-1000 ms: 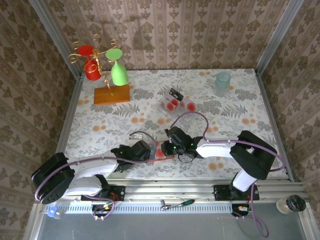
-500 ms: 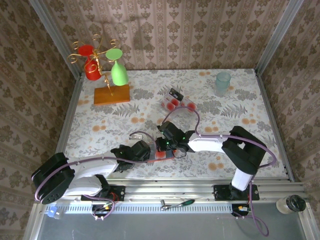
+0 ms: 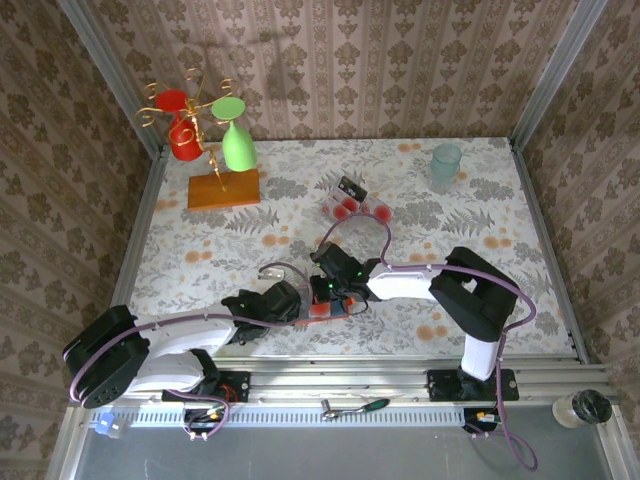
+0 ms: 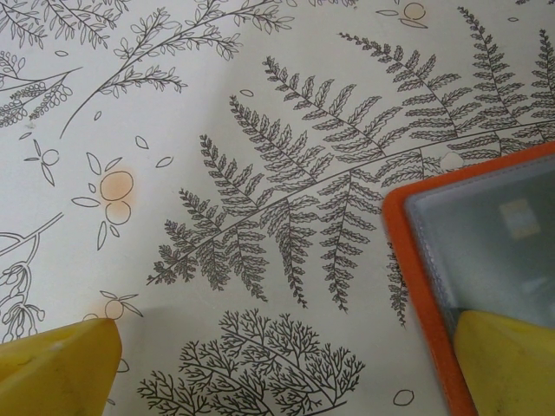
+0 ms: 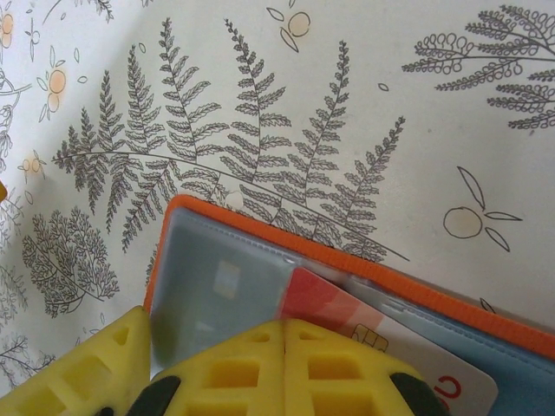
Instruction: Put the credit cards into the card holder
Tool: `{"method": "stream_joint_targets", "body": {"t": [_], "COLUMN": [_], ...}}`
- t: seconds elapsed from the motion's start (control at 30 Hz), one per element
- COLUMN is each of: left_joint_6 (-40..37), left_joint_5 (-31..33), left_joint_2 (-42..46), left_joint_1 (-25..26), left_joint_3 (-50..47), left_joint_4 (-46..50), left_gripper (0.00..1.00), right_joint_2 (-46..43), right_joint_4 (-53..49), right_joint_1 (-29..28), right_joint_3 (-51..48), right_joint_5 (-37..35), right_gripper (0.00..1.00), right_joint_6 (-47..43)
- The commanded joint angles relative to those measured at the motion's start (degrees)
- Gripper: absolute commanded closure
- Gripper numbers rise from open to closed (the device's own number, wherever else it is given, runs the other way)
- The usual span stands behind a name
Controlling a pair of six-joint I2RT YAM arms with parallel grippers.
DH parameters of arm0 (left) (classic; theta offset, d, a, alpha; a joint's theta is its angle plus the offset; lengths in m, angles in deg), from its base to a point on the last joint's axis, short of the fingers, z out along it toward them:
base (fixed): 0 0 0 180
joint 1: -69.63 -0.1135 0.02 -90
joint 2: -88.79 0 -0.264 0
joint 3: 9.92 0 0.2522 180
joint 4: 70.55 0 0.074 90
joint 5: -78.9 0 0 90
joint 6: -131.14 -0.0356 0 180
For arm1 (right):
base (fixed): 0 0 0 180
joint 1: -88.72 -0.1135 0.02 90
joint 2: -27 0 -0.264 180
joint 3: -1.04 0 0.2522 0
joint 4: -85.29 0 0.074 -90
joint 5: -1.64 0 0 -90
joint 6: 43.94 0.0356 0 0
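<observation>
Under the pressed-together right gripper (image 5: 284, 334), flat-open orange card holder (image 5: 221, 282), grey-blue inside; left gripper (image 4: 286, 355) spread.

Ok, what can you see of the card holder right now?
The card holder lies open and flat on the fern-print table: orange rim, grey-blue lining with clear-looking pockets. A red-and-pale credit card sits partly tucked in it. The shut right gripper overlaps its near edge, and one finger of the open left gripper covers a corner.
</observation>
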State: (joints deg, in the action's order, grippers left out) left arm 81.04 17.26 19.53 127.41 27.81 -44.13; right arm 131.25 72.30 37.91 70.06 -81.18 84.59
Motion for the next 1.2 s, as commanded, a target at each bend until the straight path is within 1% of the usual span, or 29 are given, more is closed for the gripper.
{"method": "stream_joint_targets", "body": {"t": [0.0,0.2,0.33,0.47,0.5,0.57,0.63,0.67,0.87,1.17], "left_joint_6": [0.72,0.79,0.64,0.64,0.78,0.79,0.79,0.79,0.88,0.79], "left_joint_5": [-0.06,-0.15,-0.16,-0.15,-0.15,-0.15,-0.15,-0.15,-0.15,-0.06], "left_joint_2": [0.21,-0.18,-0.18,-0.09,-0.09,-0.18,-0.18,-0.18,-0.22,-0.36], "left_joint_1": [0.23,0.27,0.27,0.24,0.24,0.25,0.28,0.24,0.29,0.25], "left_joint_3": [-1.29,-1.2,-1.11,-1.11,-1.17,-1.2,-1.2,-1.22,-1.2,-1.03], "left_joint_4": [0.73,0.51,0.52,0.56,0.51,0.38,0.38,0.36,0.52,0.49], "left_gripper": [0.0,0.0,0.0,0.0,0.0,0.0,0.0,0.0,0.0,0.0], "right_joint_2": [2.02,1.13,-3.4,-8.23,-9.12,-10.3,-11.02,-11.23,-10.35,-7.17], "right_joint_4": [-2.67,-1.69,-3.43,-4.88,-4.84,-4.53,-3.89,-3.4,-0.23,2.12], "right_joint_1": [0.19,0.23,1.05,2.88,3.44,4.63,5.23,5.32,5.26,5.21], "right_joint_3": [1.63,1.95,1.08,-1.87,-2.73,-4.49,-6.12,-6.84,-9.34,-8.89], "right_joint_5": [2.09,5.35,4.31,1.98,1.62,1.69,2.02,2.42,4.38,6.22], "right_gripper": [0.97,0.98,0.96,0.94,0.91,0.77,0.7,0.68,0.67,0.67], "right_joint_6": [-0.74,-0.57,-1.34,-1.63,-1.36,-0.35,0.69,1.25,4.22,5.82]}}
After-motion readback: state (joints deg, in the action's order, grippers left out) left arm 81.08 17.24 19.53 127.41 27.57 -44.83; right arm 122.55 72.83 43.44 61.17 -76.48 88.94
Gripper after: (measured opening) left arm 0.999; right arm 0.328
